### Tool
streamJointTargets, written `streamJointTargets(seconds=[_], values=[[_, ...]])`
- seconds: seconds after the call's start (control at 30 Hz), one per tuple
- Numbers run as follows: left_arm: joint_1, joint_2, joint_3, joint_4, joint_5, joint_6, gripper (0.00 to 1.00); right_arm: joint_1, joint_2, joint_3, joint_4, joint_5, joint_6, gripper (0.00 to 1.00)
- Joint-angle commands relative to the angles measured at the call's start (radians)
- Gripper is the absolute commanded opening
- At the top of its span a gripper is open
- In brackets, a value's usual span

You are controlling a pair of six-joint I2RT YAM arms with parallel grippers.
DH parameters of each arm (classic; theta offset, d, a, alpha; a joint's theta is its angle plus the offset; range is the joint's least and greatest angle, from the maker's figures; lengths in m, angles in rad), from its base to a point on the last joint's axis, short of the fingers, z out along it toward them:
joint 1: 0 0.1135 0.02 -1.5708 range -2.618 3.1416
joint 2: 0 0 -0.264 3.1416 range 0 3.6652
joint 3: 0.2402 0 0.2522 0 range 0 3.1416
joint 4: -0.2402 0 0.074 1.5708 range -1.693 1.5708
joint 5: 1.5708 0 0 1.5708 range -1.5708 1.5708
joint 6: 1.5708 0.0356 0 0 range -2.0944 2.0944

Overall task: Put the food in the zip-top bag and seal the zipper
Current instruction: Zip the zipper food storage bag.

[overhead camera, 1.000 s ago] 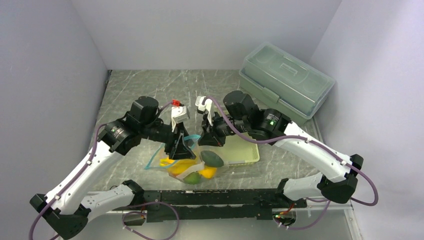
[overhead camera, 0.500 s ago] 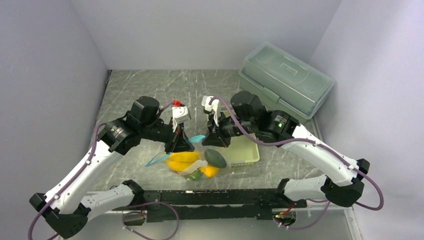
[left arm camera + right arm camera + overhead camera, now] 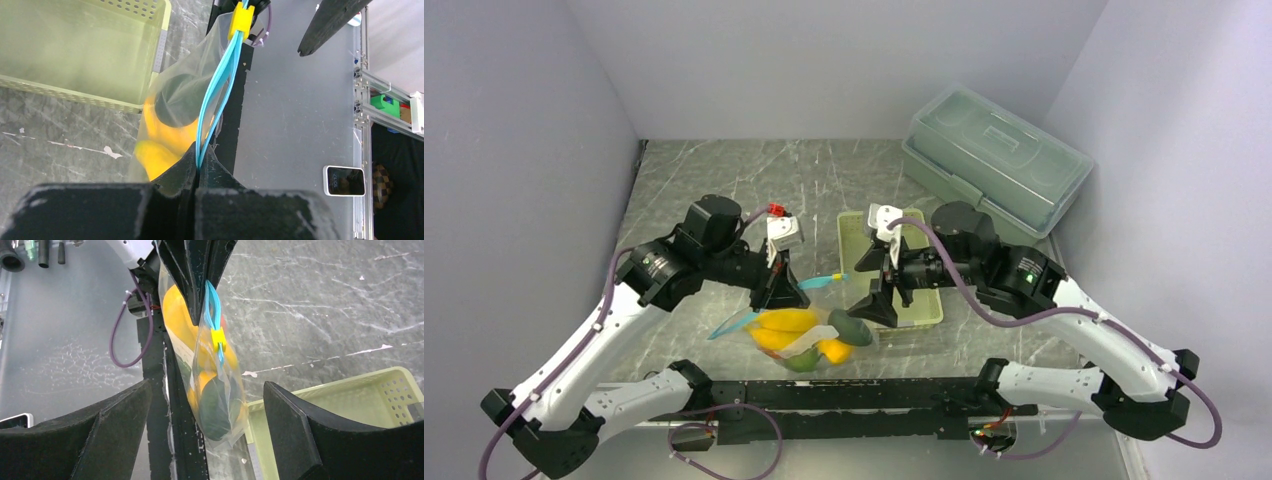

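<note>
zip-top bag sits near the front rail with bananas and an avocado inside. left gripper pinches its blue zipper tight, right gripper is spread wide just beside the bag, by the green basket. clear lidded box is way back right

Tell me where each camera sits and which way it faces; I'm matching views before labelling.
Top external: above and behind the arms, looking down at the table; both arms, left gripper, right gripper and zip-top bag show.
Left wrist: on the left arm, looking along its shut fingers pinching the zipper.
Right wrist: on the right arm, facing the bag between its open fingers.
All three share the bag.
</note>
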Motion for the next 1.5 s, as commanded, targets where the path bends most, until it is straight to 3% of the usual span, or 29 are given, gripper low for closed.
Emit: streamJointTargets(seconds=[0.0,0.33,0.6,0.8,1.03,1.1,1.23,1.47], values=[[0.001,-0.028,0.046,0.017,0.071,0.035,0.0,-0.003,-0.029,-0.026,0.076,-0.008,-0.028,0.86],[0.0,-0.033,0.053,0.008,0.12,0.041,0.0,-0.003,0.027,-0.002,0.109,-0.037,-0.068,0.86],[0.0,-0.038,0.058,0.006,0.128,0.045,0.0,-0.003,0.068,0.004,0.136,-0.115,-0.07,0.77],[0.0,-0.046,0.053,0.006,0.129,0.045,0.0,-0.003,0.064,-0.011,0.167,-0.153,-0.064,0.53],[0.0,-0.047,0.048,0.01,0.131,0.042,0.0,-0.003,0.063,-0.011,0.171,-0.164,-0.06,0.4],[0.001,-0.048,0.049,0.012,0.132,0.04,0.0,-0.003,0.064,-0.012,0.175,-0.172,-0.059,0.3],[0.0,-0.047,0.051,0.009,0.127,0.041,0.0,-0.003,0.064,-0.011,0.173,-0.18,-0.066,0.0],[0.001,-0.045,0.049,0.017,0.105,0.029,0.0,-0.003,0.029,-0.036,0.207,-0.179,-0.059,0.0]])
